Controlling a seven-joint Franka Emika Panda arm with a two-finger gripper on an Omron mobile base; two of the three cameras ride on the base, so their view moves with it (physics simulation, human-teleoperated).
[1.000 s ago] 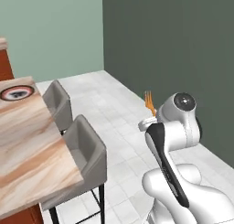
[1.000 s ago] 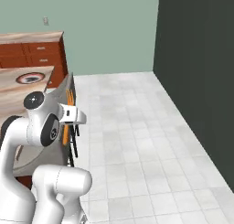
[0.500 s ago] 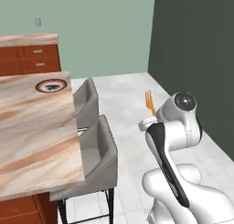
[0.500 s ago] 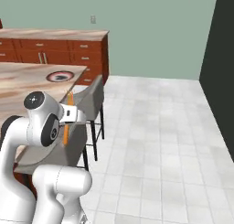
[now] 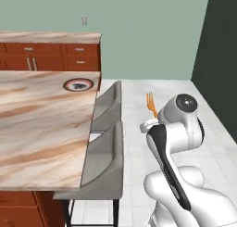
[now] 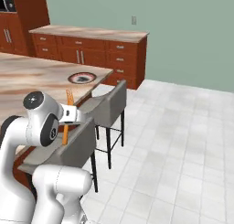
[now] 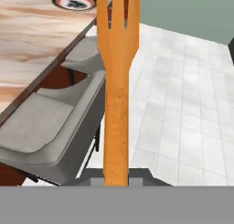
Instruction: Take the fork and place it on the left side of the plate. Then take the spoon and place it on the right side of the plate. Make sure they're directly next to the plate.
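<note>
While the arm stands folded over the tiled floor (image 6: 183, 141), its claw (image 5: 149, 125) is clamped on the fork (image 7: 116, 86), which points upward with its tines above the wrist. From the left base camera the fork's orange tines stick up just beside the arm's round joint; from the right base camera its handle also hangs down below the claw. Along the hand camera the fork runs straight up the middle, handle low, tines at the top.

Left of the arm, 2 grey stools (image 5: 104, 166) stand in a row against the edge of the marble worktop (image 5: 37, 129), one near and one farther.

Farther along, the plate (image 5: 78, 85) lies flat near the worktop's far right corner, black rim around a red band and white centre. It is well apart from the fork.

Beyond it, wooden cabinets (image 6: 91, 51) run along the green wall.
</note>
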